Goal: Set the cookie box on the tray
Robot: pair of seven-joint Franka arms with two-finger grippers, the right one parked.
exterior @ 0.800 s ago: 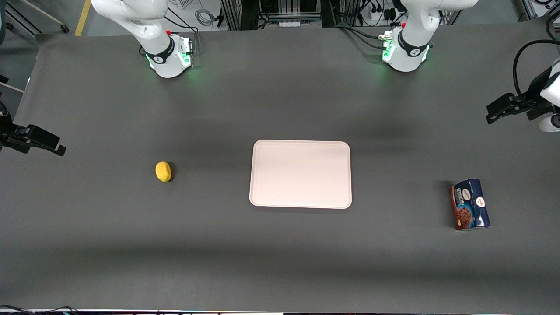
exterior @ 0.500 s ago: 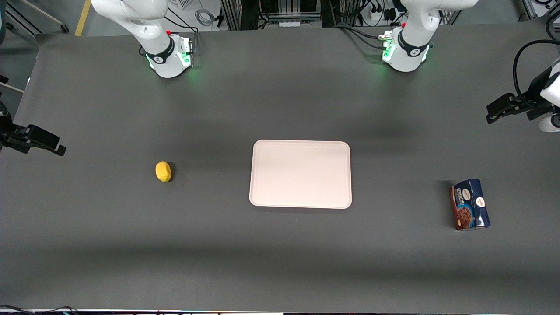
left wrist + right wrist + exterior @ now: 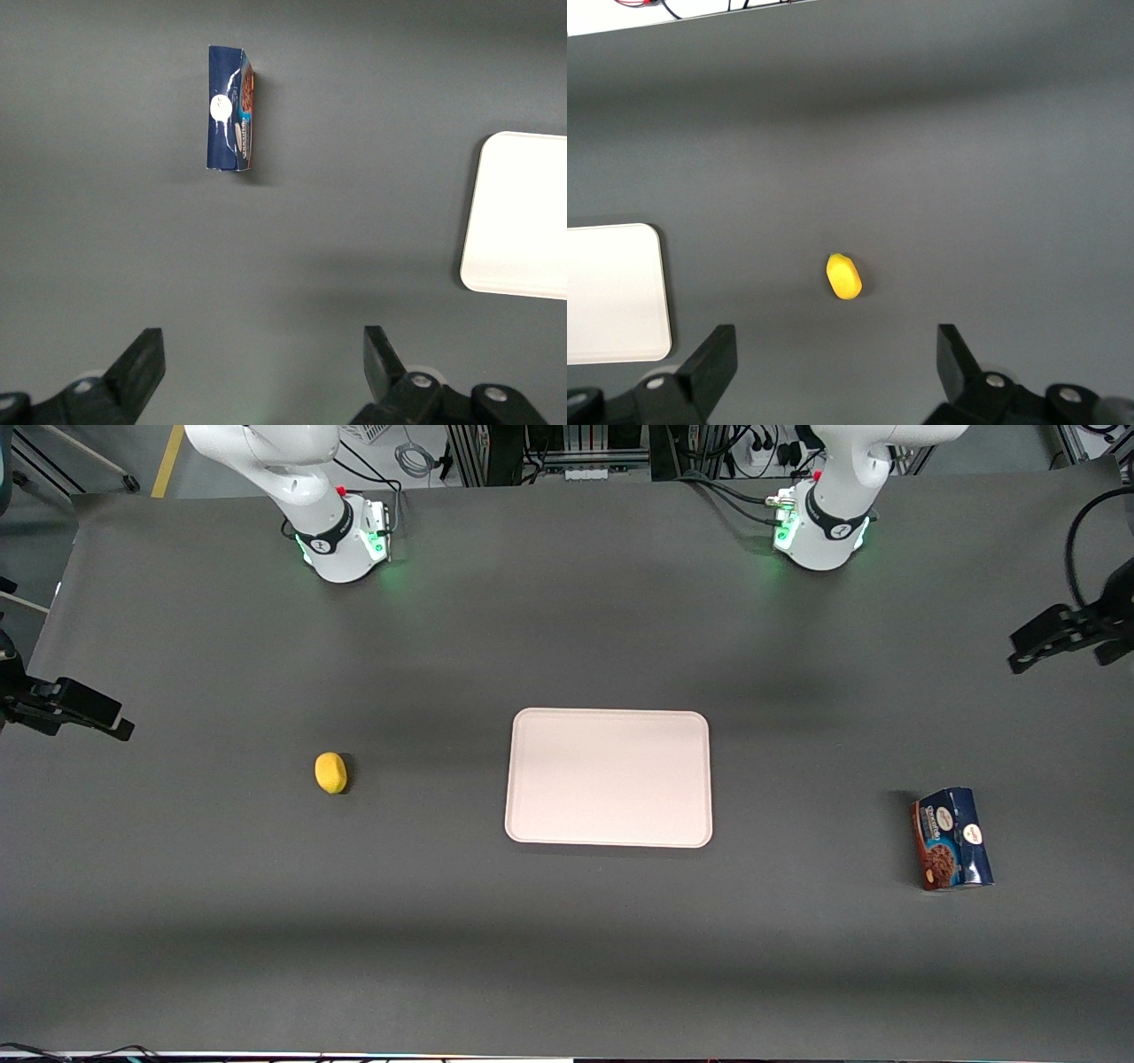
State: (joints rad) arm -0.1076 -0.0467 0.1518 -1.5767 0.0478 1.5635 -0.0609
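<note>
The cookie box (image 3: pixel 952 839), dark navy with a brown cookie picture, lies on the dark table toward the working arm's end, well apart from the tray (image 3: pixel 608 777). The pale pinkish-white tray lies flat in the middle of the table with nothing on it. My left gripper (image 3: pixel 1032 646) hovers above the table, farther from the front camera than the box and not touching it. In the left wrist view the gripper (image 3: pixel 263 354) is open wide and empty, with the box (image 3: pixel 229 108) and one end of the tray (image 3: pixel 523 217) in sight.
A small yellow lemon-like lump (image 3: pixel 330 771) lies on the table toward the parked arm's end, level with the tray; it also shows in the right wrist view (image 3: pixel 843 276). The two arm bases stand at the table edge farthest from the front camera.
My left gripper has shifted a little farther out toward the working arm's end of the table. The box, tray and yellow lump have not moved.
</note>
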